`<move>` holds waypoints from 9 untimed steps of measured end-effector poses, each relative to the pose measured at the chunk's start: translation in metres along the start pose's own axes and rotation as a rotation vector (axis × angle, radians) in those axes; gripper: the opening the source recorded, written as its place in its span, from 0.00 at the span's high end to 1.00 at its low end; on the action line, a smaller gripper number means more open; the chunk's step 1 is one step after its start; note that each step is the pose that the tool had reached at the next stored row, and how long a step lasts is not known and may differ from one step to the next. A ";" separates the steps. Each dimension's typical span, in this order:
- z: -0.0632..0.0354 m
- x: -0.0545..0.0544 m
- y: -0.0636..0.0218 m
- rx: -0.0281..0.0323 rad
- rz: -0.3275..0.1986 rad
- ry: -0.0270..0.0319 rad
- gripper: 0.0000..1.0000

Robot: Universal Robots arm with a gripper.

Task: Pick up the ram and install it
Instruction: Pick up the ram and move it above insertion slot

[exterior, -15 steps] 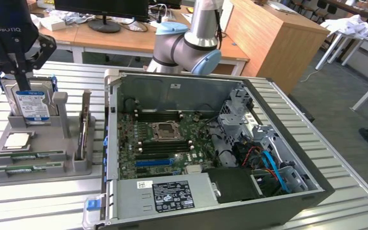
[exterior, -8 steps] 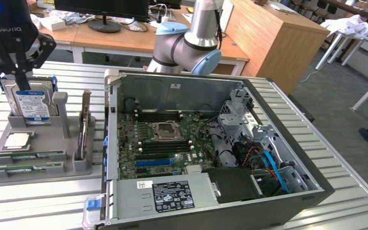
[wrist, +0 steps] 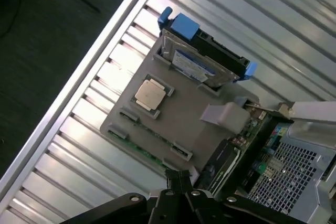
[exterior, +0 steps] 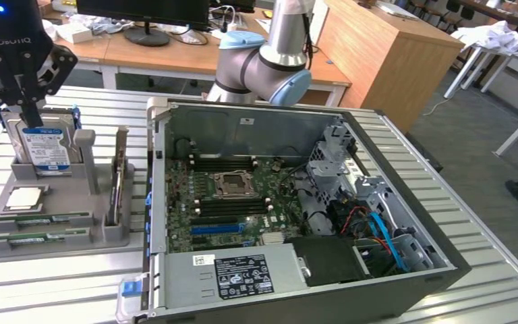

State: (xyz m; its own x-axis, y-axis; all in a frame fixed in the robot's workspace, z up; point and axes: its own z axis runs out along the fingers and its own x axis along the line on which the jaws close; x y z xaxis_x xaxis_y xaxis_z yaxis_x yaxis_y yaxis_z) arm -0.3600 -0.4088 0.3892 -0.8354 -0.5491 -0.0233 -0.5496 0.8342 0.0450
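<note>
Two long green circuit-board ram sticks on edge in grey plastic tray, axes parallel; black gripper, fingers pressed together, empty, above blue-labelled hard drive beyond.

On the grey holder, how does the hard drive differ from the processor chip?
The hard drive stands on edge in a slot; the processor chip lies flat in a square recess. The hard drive is larger and carries a blue-white label; the processor chip shows a pale metal lid. Both sit in the grey holder.
</note>
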 end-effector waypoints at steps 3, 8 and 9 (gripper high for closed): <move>0.0001 0.000 0.0000 -0.0012 -0.055 0.0024 0.90; 0.0002 0.000 0.0000 -0.0034 -0.145 0.0065 0.90; 0.0002 0.000 0.0000 -0.0038 -0.163 0.0074 0.90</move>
State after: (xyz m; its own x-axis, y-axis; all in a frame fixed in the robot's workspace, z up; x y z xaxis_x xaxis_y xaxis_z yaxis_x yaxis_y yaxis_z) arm -0.3600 -0.4088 0.3890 -0.7349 -0.6778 -0.0233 -0.6780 0.7336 0.0450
